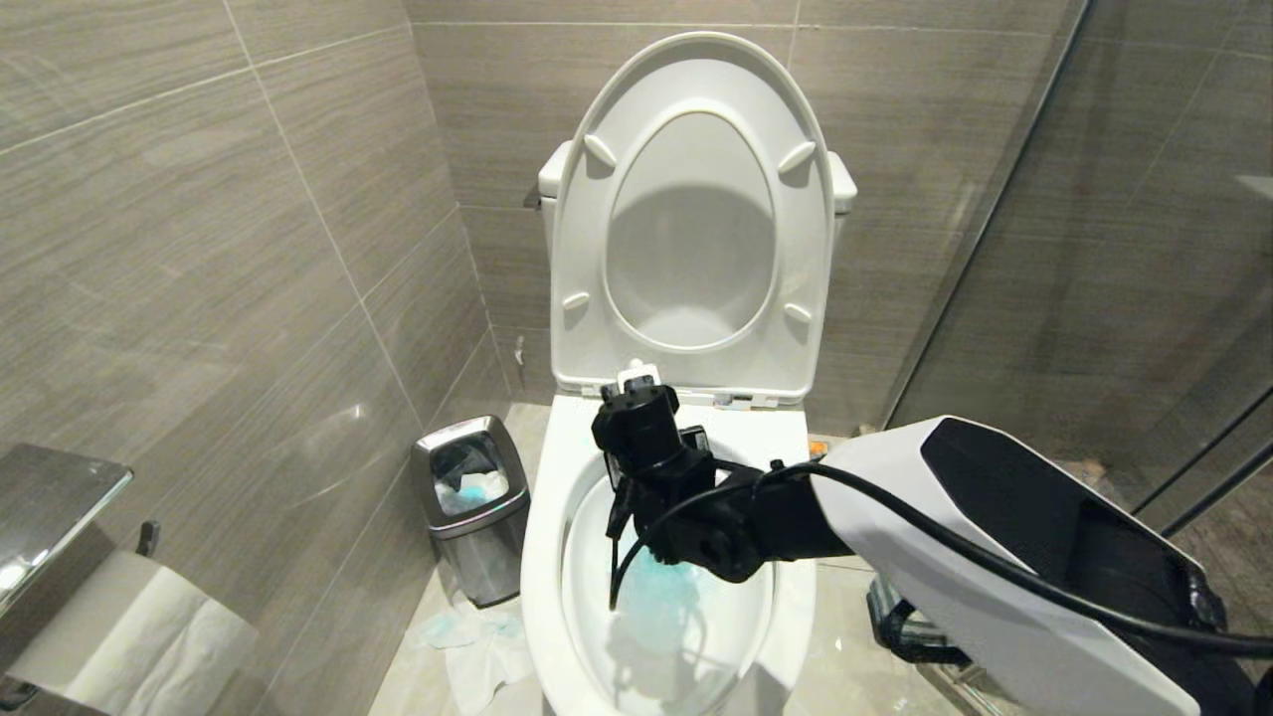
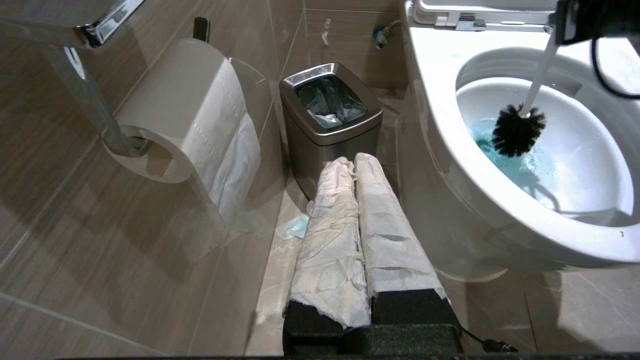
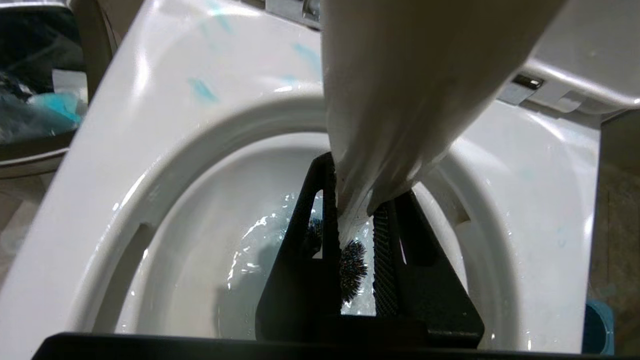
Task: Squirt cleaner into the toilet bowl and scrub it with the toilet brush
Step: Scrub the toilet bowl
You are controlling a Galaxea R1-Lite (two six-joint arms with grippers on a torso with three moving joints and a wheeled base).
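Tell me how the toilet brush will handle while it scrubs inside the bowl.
Likely light: the right pincer alone holds the toilet brush by its thin handle. That straight handle looks stiff, though its wrapping may slip. The black bristles probably flex against the toilet bowl.

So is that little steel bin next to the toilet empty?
No. In the left wrist view the steel bin holds a dark liner with crumpled paper lying inside it.

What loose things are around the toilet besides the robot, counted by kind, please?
Toilet brush: 1
Steel waste bin: 1
Toilet paper roll: 1
Crumpled tissue on the floor: 1 pile
Blue container: 1
Small orange item: 1
Total: 6
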